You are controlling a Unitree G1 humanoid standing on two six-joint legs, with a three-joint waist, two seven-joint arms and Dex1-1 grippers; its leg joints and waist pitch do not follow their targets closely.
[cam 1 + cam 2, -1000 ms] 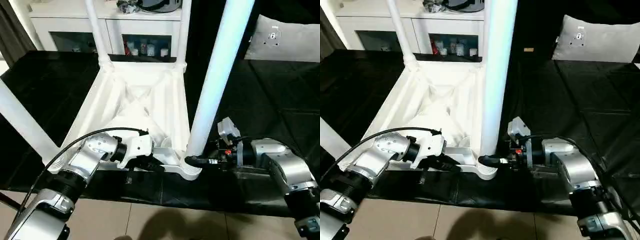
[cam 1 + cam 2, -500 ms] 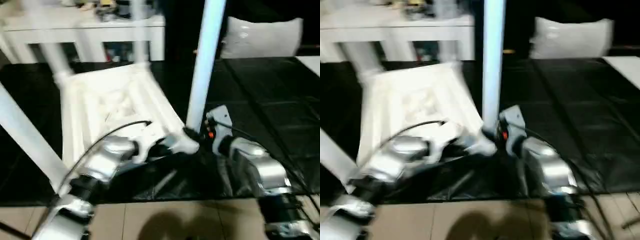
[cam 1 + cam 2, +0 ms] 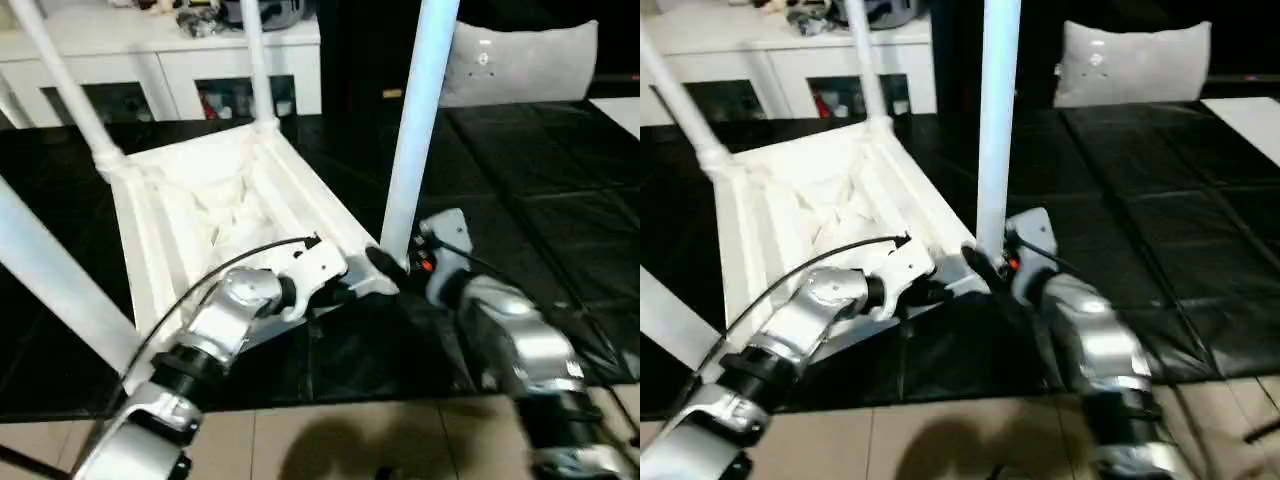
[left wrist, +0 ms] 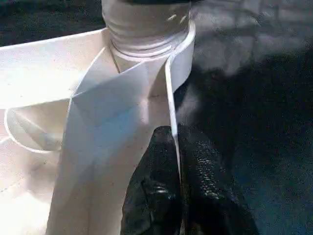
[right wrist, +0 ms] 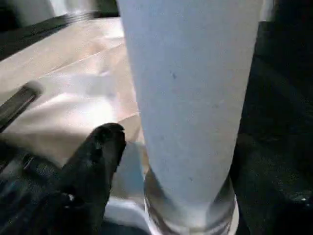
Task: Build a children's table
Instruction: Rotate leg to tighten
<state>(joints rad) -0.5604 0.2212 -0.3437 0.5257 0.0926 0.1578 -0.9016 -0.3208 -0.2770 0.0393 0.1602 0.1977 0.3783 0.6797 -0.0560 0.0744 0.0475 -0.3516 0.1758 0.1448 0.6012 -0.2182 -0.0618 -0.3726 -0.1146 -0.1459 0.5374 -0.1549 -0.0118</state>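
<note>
The white table top [image 3: 210,210] lies upside down on the black mat, ribbed underside up, turned askew. Legs stand in its corner sockets: two thin-looking ones at the far corners [image 3: 70,90] [image 3: 255,60], one at the near left [image 3: 50,270], and one at the near right [image 3: 415,130]. My left gripper [image 4: 174,166] is shut on the thin rim wall right beside the near right socket [image 4: 146,29]. My right gripper [image 3: 385,262] sits at the base of the near right leg [image 5: 190,98], just above its socket.
A black mat [image 3: 520,200] covers the work table, and floor tiles [image 3: 330,440] show along its near edge. A white cabinet [image 3: 160,50] with clutter on top stands behind the table. A pale cushion [image 3: 520,60] lies at the back right.
The table has turned on the mat: its near right corner swung away from me, with both grippers staying at that corner. The camera has also shifted.
</note>
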